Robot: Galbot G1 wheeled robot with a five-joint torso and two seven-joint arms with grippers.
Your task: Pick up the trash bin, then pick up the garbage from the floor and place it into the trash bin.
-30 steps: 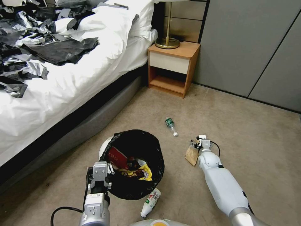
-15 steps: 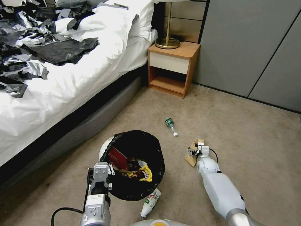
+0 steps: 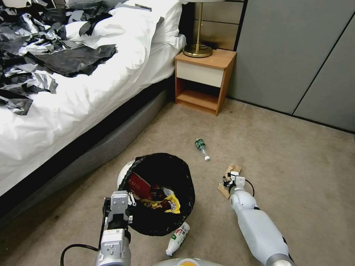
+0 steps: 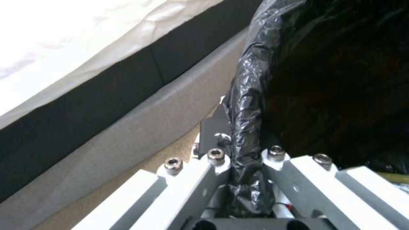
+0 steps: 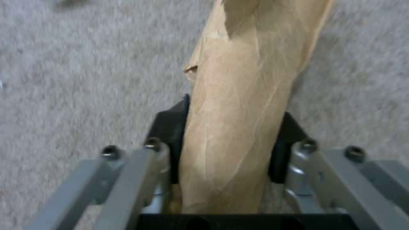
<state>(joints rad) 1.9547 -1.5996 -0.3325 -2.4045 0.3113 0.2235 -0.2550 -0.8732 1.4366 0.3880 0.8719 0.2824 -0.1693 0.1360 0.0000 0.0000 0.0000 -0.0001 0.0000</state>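
Observation:
The trash bin, a white bucket with a black liner, stands on the carpet in front of me. My left gripper is shut on its left rim; the left wrist view shows the fingers pinching the crinkled liner edge. Inside lie a red packet and a yellow wrapper. To the bin's right, my right gripper is closing on the brown paper bag. In the right wrist view the bag stands between the black pads. Two bottles, one green-labelled and one white, lie on the floor.
A bed with white sheets under black and silver scraps runs along the left, its grey base close behind the bin. A wooden nightstand with a brass lamp stands ahead. Grey panels close the right; open carpet lies between.
My right gripper has moved down and begun closing on the brown paper bag, whose end now sticks out past the fingers. The left gripper and bin have barely moved.

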